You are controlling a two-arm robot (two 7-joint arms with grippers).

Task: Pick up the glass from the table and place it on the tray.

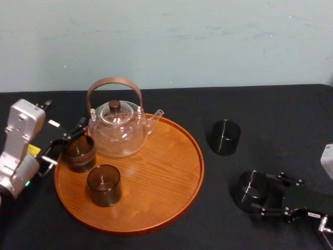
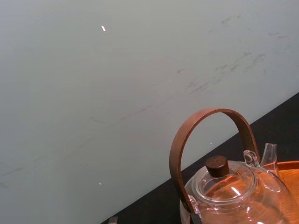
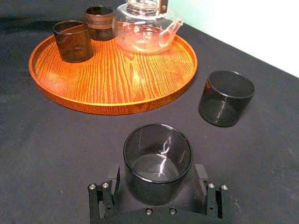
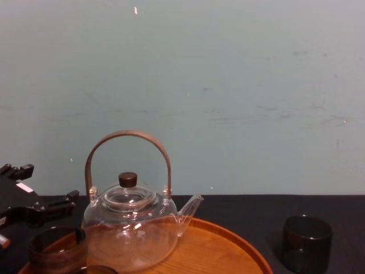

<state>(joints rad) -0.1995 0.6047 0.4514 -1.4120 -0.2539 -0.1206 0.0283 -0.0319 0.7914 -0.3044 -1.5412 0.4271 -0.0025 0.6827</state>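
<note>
So the right end effector looks open around the glass, which stands upright on the worktop. The tray is ahead and left of it. The left end effector hangs by another glass on the tray, grip unclear.

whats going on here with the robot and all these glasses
The right gripper has its jaws open around the glass, low at the table, right of the tray. The left gripper sits by the rear tray glass, at the tray's left edge beside the teapot. The front tray glass also stands on the tray; the spare glass waits on the table.
</note>
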